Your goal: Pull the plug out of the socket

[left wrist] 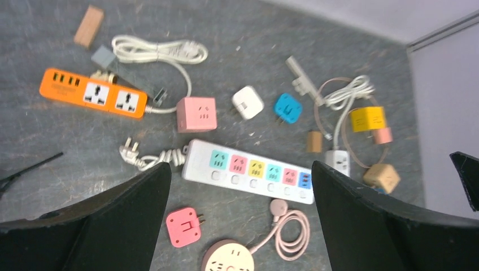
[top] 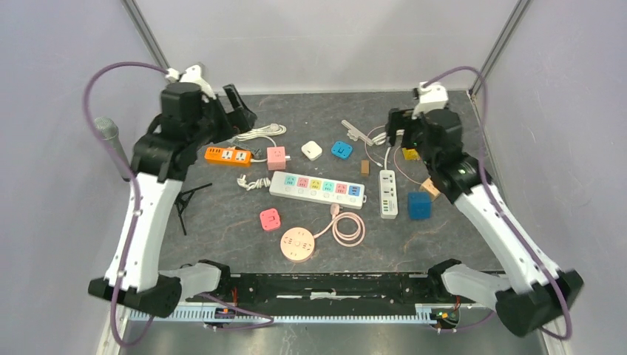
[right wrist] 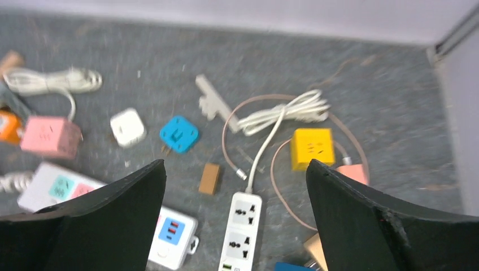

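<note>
grey tabletop | left claw spread, empty | right claw spread, empty

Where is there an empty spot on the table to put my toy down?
Bare grey table near the front, between the round peach socket and the blue cube. Also along the back edge. Crowded around the yellow cube and white coiled cable.

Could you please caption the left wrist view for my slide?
Open left hand framing a long white power strip with coloured sockets, near an orange power strip and pink cube socket.
</note>
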### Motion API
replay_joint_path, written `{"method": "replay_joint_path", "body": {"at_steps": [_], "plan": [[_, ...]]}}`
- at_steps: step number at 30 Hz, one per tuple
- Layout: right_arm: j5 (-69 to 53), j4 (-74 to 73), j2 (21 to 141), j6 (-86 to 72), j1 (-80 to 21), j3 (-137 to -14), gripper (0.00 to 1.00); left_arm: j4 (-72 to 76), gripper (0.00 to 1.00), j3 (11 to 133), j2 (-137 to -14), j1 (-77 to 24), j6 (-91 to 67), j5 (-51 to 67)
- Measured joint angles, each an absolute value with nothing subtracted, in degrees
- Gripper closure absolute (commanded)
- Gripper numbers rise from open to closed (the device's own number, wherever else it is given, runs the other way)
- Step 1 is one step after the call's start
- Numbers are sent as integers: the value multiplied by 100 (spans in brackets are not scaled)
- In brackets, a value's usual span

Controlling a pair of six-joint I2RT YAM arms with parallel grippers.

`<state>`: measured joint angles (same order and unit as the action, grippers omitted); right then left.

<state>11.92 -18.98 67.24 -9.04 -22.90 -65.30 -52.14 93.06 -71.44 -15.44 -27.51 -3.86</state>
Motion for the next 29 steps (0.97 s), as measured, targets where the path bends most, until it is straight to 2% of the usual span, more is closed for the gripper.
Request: {"method": "replay_joint_path", "body": {"at_steps": [7,17,29], "plan": [[2510,-2257,5363,-1081,-2936,-7175,2,-5461,0,9695,-5872,-1551,-2753,-34],[4412,-2963,3706,-701,-2963,-7723,2,-5714,0,9706,-4733,-1551,-2731,-327],[5533,-2425,3173,502,-2958,-8256,2,-5561,0,10453,-4423,-1551,-2510,-1011]]}}
